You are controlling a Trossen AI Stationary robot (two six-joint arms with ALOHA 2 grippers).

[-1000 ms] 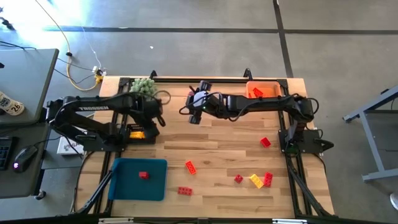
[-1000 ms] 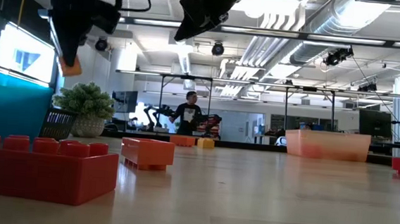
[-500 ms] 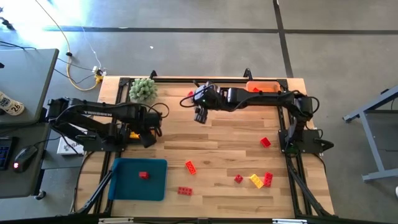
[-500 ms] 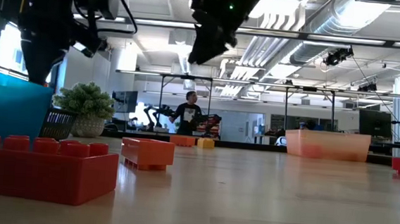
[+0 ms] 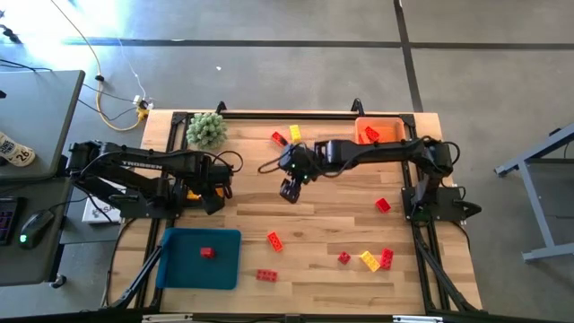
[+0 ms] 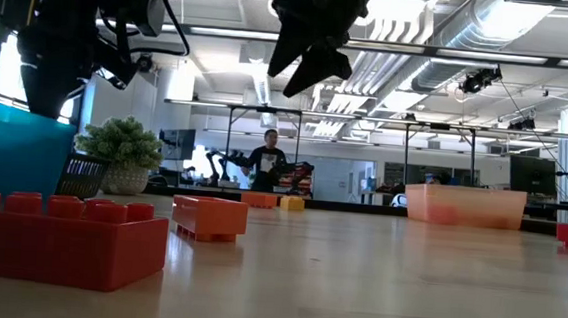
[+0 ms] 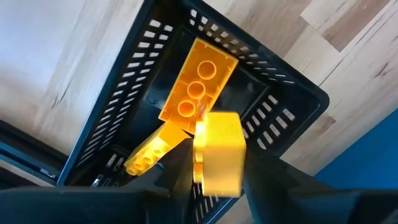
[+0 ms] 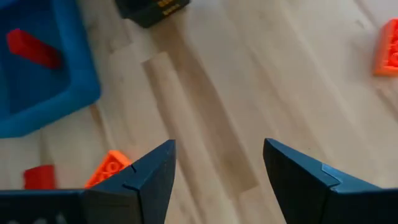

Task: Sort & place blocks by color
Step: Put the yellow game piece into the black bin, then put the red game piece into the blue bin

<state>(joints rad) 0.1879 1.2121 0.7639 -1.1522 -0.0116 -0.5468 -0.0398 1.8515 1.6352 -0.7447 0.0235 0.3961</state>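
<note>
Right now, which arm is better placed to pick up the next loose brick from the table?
The right arm, probably. Its gripper is open and empty over the table middle, near the orange brick. The left gripper holds a yellow brick above the black basket.

The table [image 5: 314,224] is pale, matt wood planking, the bricks [image 6: 58,235] are smooth, glossy studded plastic, the black basket [image 7: 124,93] is slotted matt plastic, and the blue tray [image 5: 188,265] looks smooth.
</note>
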